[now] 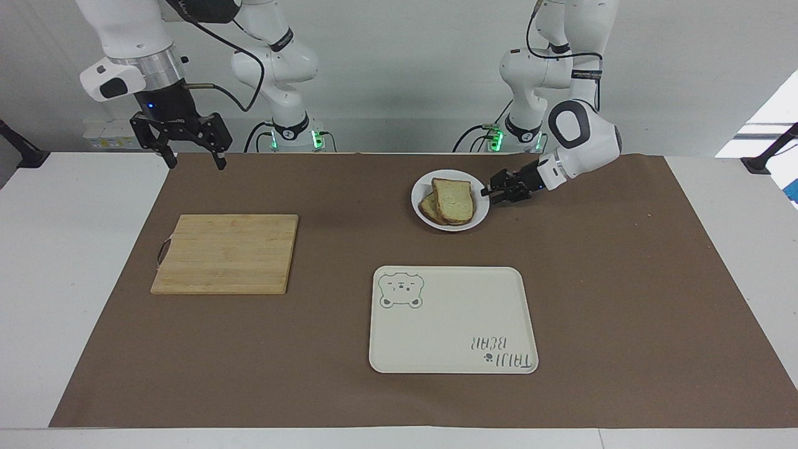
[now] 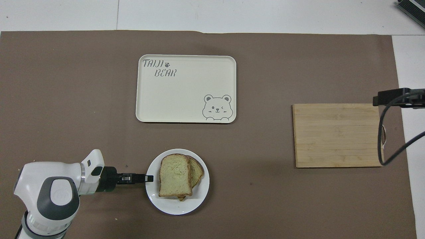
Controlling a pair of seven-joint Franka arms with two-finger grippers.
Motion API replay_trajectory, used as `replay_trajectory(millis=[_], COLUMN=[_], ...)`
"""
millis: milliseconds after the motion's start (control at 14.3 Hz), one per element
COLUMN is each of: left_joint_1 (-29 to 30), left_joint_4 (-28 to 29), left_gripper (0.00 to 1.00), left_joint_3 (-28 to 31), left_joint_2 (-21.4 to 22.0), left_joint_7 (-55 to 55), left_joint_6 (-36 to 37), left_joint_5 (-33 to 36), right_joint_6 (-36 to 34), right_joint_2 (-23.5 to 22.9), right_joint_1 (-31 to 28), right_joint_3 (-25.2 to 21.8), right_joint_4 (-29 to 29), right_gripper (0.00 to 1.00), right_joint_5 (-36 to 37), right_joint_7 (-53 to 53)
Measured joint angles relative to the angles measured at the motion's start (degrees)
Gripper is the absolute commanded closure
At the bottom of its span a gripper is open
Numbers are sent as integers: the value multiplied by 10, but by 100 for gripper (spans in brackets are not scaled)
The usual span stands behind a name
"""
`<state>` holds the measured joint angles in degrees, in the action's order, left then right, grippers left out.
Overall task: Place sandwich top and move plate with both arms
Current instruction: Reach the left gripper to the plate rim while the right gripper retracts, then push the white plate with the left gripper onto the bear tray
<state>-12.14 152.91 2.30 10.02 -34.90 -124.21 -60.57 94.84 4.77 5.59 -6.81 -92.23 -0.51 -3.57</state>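
The pale, brown-crusted sandwich top [image 1: 453, 199] already lies on the small round white plate [image 1: 419, 191], so the left gripper [image 1: 488, 194], jaws unclear, reaches its nine-o'clock rim, while the open-jawed right gripper [image 1: 194, 160] waits high.

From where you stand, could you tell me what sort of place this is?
Probably a robot lab set up as a mock kitchen: two arms at a paper-covered table with a cutting board, a tray and bread on a plate.

Bright, even light — soft shadows
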Motion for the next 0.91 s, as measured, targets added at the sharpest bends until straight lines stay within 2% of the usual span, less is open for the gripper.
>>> replay_trajectory(millis=[70,351,912], left_joint_1=[-3,-12,-4], left_joint_4=[2,15,14], left_gripper=[68,100,100], left_joint_3=[0,0,3], left_joint_2=[-1,-6,-4], left_joint_7=[0,-1,-5], left_joint_6=[-2,-14,-4], left_joint_5=[-6,-25,-57], right_joint_6=[-12,-40,-47], right_joint_2=[6,14,14], right_joint_1=[0,0,0], right_joint_3=[0,0,0], right_joint_4=[0,-2,-15], right_gripper=[0,0,0], right_joint_5=[0,0,1], right_joint_7=[0,20,53])
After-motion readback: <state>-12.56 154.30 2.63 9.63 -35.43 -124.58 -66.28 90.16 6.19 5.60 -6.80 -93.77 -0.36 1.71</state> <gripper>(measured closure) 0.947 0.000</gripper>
